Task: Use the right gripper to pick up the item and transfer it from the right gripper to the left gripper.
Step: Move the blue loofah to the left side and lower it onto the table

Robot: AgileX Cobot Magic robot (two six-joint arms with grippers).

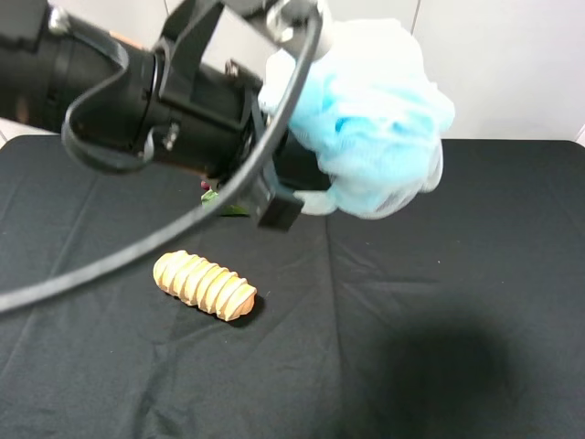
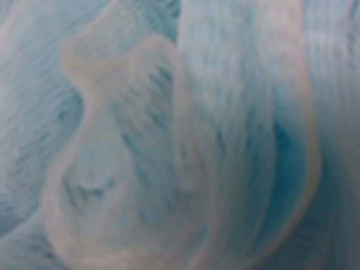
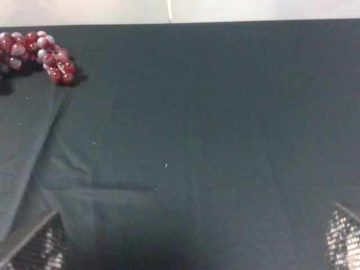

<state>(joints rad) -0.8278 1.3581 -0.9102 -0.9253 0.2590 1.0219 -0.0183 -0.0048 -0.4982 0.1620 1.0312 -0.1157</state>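
The item, a fluffy light-blue mesh pouf [image 1: 370, 119], hangs high above the black table in the exterior high view. My left gripper [image 1: 306, 183], on the thick black arm with the looped cable, is shut on its left side; its fingertips are buried in the mesh. The pouf also fills the whole left wrist view [image 2: 180, 135] as a blur. My right gripper [image 3: 188, 247] is out of the exterior view. In the right wrist view its two fingertips [image 3: 34, 244] stand wide apart with only bare cloth between them, so it is open and empty.
A ridged tan bread loaf [image 1: 204, 284] lies on the black cloth [image 1: 439, 274] left of centre. A purple-red grape bunch [image 3: 36, 53] lies near the table's far edge; only its green leaf [image 1: 219, 198] peeks out under the left arm.
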